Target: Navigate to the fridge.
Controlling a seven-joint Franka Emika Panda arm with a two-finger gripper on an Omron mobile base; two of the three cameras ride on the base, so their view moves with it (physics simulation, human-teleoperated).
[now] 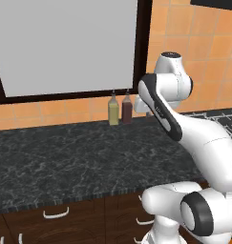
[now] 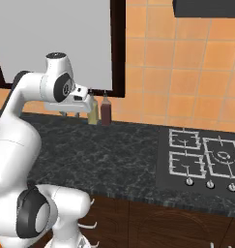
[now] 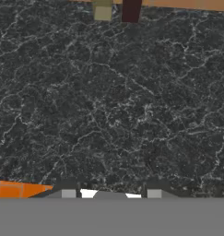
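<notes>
hand view: the gripper [image 3: 111, 193] hangs above the dark counter [image 3: 113, 101], touching nothing; i cannot tell how far apart its tips stand. an olive bottle [image 3: 103, 10] and a dark red bottle [image 3: 131, 10] stand side by side at the wall. right base view adds a stove [image 2: 201, 157].

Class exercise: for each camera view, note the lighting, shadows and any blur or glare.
Left base view: flat, even light, no glare on the window. Right base view: soft shading on the arm, hob crisp. Hand view: counter texture slightly soft; bottles cut off at the top.
</notes>
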